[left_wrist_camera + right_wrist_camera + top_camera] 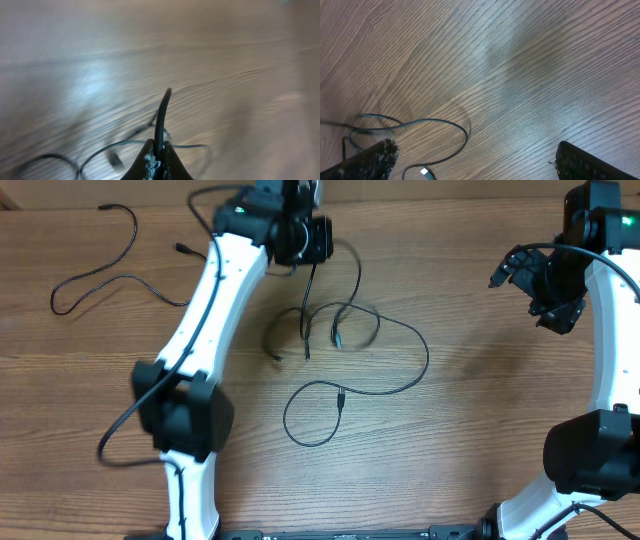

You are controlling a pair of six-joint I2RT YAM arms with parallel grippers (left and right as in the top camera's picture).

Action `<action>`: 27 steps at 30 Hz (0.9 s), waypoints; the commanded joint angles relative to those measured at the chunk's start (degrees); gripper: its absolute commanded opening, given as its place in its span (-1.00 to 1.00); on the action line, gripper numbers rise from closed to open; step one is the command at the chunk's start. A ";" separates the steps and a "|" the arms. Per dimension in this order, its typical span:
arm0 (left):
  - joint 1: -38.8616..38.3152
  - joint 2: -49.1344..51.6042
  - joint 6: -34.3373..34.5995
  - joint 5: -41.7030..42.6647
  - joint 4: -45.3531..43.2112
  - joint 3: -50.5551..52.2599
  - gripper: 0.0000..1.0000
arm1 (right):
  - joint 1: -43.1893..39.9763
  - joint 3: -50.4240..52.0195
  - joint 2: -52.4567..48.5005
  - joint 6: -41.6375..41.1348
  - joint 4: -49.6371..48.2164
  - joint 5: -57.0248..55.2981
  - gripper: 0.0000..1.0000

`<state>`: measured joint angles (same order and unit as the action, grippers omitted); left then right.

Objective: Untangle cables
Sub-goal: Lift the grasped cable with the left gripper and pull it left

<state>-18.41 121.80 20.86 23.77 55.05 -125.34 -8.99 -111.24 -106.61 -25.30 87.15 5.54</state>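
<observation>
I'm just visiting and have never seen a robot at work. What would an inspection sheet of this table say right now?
Surface: wooden table, bare grain.
Job's things: tangled cables at centre; lone cable lies apart, far left.
Clutter: nothing seen.
Grippers: left gripper shut on a strand of the tangle; right gripper open, holding nothing.
Cables: thick arm wire hangs off the left arm.
Surroundings: nothing seen.

Left arm (215, 290): white links, black joint housings, a green light on the housing nearest the table's (450, 430) far edge.
Left arm wire (112, 432): thick, black, running along the white link.
Right arm (610, 330): same white and black, green light, black wires bunched at the wrist.
Left fingers (149, 162): dark, pads scuffed whitish.
Right fingers (375, 157): black, rough-textured, flecked pale.
</observation>
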 commanded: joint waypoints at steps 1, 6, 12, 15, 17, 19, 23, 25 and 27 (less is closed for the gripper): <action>-0.44 -8.00 -0.94 4.85 -1.90 -1.97 -0.91 | -0.11 -0.02 0.83 -0.20 -0.13 -0.37 1.00; -0.79 -14.38 -1.22 4.79 -5.33 -1.97 -0.92 | -0.11 -0.02 0.81 -0.20 -0.13 -0.37 1.00; -0.74 -20.81 -1.57 4.24 -8.15 -1.97 -0.91 | -0.11 -0.02 0.81 -0.20 -0.13 -0.37 1.00; -0.74 -22.34 -0.98 2.80 -6.99 -1.97 -0.91 | -0.11 -0.02 0.81 -0.20 -0.13 -0.37 1.00; -0.61 -22.91 1.66 -1.64 -4.96 -1.97 -0.91 | -0.11 -0.02 0.83 -0.20 -0.13 -0.37 1.00; -0.09 -23.06 5.44 -6.03 -2.36 -1.97 -0.91 | -0.11 -0.02 0.81 -0.20 -0.13 -0.37 1.00; 2.84 -22.71 12.52 -7.82 2.29 -1.88 -0.91 | -0.11 -0.02 0.81 -0.20 -0.13 -0.37 1.00; 4.83 -22.69 14.14 -7.87 4.22 -1.88 -0.91 | -0.11 -0.02 0.81 -0.20 -0.13 -0.37 1.00; 6.95 -22.69 15.63 -7.89 6.36 -1.88 -0.92 | -0.11 -0.02 0.81 -0.20 -0.11 -0.37 1.00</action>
<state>-14.83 99.63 30.94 18.22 59.64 -126.37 -8.99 -111.24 -106.61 -25.26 87.18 5.52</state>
